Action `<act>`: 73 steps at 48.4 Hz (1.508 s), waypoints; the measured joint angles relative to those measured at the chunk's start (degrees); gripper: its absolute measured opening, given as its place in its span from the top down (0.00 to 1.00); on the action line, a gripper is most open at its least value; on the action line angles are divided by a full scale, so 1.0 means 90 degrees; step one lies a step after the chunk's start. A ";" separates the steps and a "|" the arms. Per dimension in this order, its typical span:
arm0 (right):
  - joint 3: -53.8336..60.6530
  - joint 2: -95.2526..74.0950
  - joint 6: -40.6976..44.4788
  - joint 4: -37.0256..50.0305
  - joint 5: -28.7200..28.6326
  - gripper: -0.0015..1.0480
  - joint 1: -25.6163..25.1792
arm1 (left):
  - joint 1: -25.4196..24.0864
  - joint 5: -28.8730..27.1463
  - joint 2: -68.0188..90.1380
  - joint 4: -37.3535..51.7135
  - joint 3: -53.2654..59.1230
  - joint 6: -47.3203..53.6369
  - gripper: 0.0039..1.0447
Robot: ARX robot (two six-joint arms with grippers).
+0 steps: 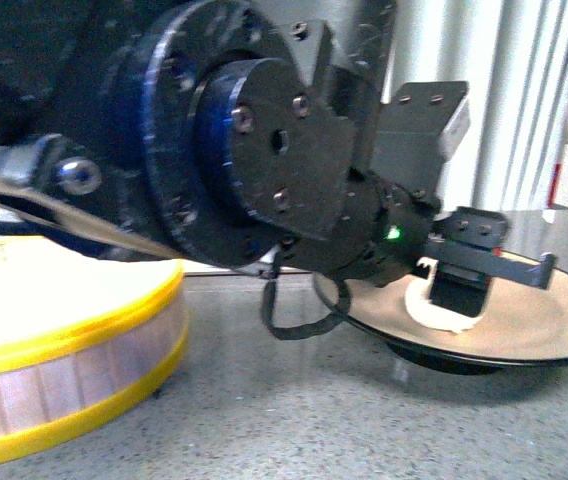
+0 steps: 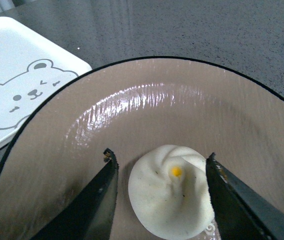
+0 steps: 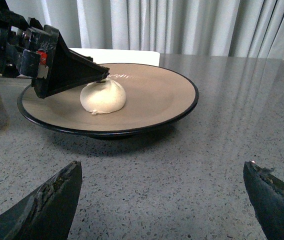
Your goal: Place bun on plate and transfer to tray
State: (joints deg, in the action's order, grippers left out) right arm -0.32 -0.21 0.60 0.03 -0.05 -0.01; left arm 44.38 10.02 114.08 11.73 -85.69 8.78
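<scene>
The white pleated bun [image 2: 172, 192] rests on the tan inside of the black-rimmed plate [image 2: 182, 110]. My left gripper [image 2: 160, 155] is open and straddles the bun, one finger on each side; one finger lies very close to its side. In the front view the left arm fills the foreground, and its gripper [image 1: 459, 275] hangs over the bun [image 1: 444, 315] on the plate [image 1: 524, 360]. My right gripper [image 3: 162, 165] is open and empty, low over the counter in front of the plate [image 3: 157, 95] and bun [image 3: 103, 97]. The cream tray [image 2: 17, 85] with the bear drawing lies just beyond the plate.
A yellow-rimmed steamer basket [image 1: 64, 340] stands on the speckled grey counter [image 3: 222, 150] to the left of the plate. Pale curtains [image 3: 182, 25] hang behind the table. The tray's far edge [image 3: 117, 54] shows behind the plate.
</scene>
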 joint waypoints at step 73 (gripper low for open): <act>0.0000 0.0000 0.0000 0.0000 0.0002 0.08 0.0000 | -0.3065 -0.2922 -0.2579 0.2766 0.3157 -0.1052 0.54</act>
State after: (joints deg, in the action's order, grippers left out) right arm -0.32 -0.21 0.60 0.03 -0.03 -0.01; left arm 16.80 -16.27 90.87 36.62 -57.28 -0.69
